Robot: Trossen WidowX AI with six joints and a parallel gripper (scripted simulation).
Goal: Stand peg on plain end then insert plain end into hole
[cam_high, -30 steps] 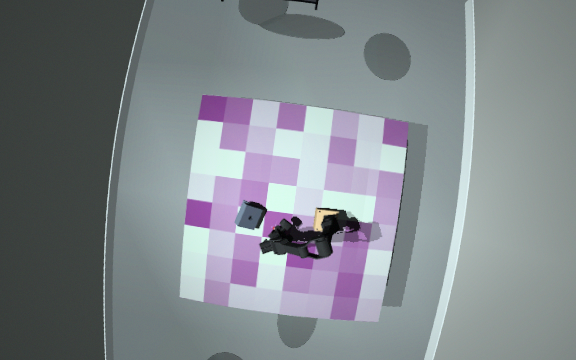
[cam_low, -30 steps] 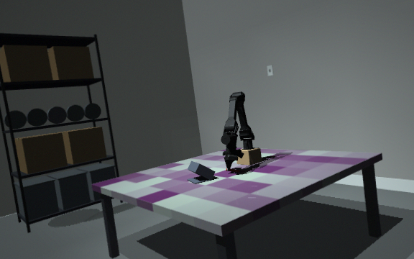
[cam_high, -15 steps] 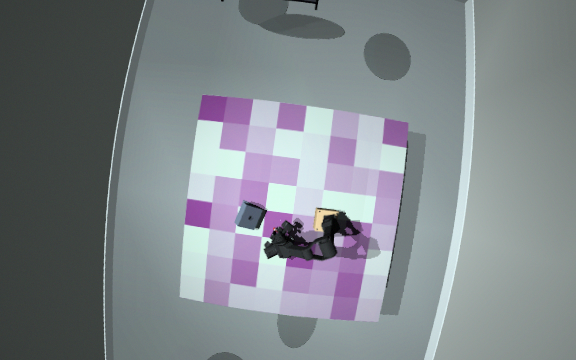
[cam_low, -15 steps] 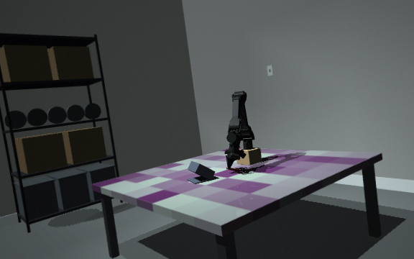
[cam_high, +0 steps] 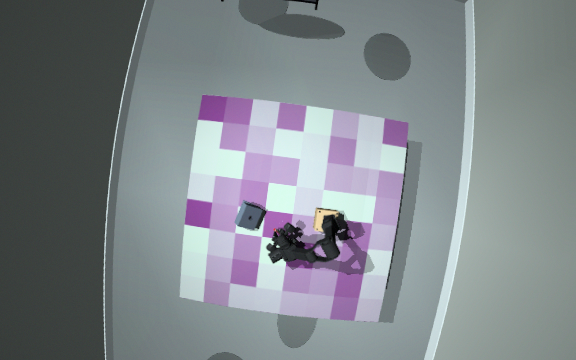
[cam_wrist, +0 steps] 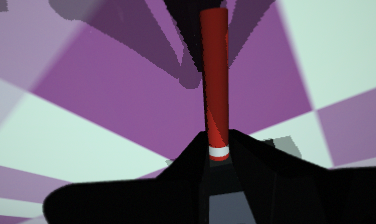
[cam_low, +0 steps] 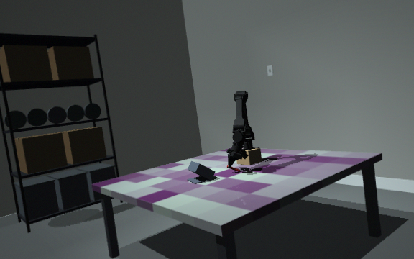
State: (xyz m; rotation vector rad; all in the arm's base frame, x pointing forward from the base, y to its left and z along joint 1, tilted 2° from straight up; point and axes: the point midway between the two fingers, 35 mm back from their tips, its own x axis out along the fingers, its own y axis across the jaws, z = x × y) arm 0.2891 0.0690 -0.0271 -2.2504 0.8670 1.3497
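The red peg is held near its white-banded end. Its plain end points away from the fingers, toward the top of the wrist view. In the exterior view it slants low, close over the table; whether it touches is not clear. A tiny red bit of the peg shows from above. My gripper is shut on the peg, with the white band just between the fingertips. The sloped panel is a dark blue-grey tilted block left of the gripper. Its hole shows from above.
A tan box stands by the arm's base, right of the gripper. The table has a purple and pale checker top. A shelf stands beyond the table at the left in the exterior view.
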